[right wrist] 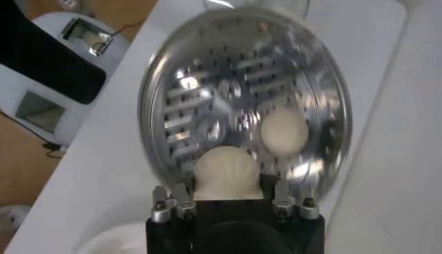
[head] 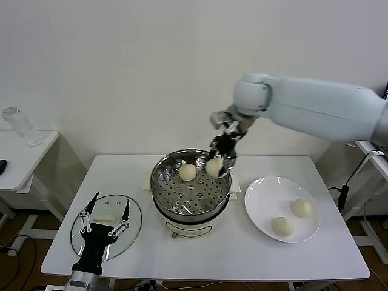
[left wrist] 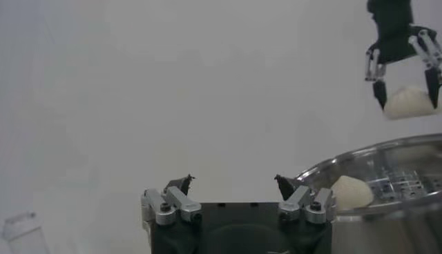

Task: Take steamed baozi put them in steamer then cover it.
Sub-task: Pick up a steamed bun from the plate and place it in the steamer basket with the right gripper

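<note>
Bun in hand: right gripper (head: 219, 162) is clenched on one steamed baozi (head: 214, 167), hanging just above the back right rim of the steamer (head: 162, 200), centre of the head frame.
Key relation: the perforated tray lies straight below and slightly toward the frame's lower left of the held bun; a second bun (head: 188, 172) already sits on the tray just to its left, apart from it. My read is that the coming move is a short descent onto open tray beside that bun.
Long axis: none worth naming; the buns are round, so approach angle matters little.
Remaining buns: two (head: 301, 208) (head: 282, 227) rest on the white plate (head: 257, 209) at right of the frame, well apart from the steamer.
Nearer arm: the right one, both to the plate and to the pot.
Left gripper (head: 103, 220): fingers spread wide and empty, hovering over the cover (head: 134, 225), which lies flat on the table (head: 242, 254) at lower left.
Right wrist view adds: the held bun (right wrist: 227, 174) seen from above against the tray holes, with the tray bun (right wrist: 284, 132) off to one side, confirming free space under it.
Left wrist view adds: the right gripper (left wrist: 407, 81) seen from the side, with clear air between its bun (left wrist: 412, 102) and the steamer rim (left wrist: 366, 153); the head view hides that gap.
</note>
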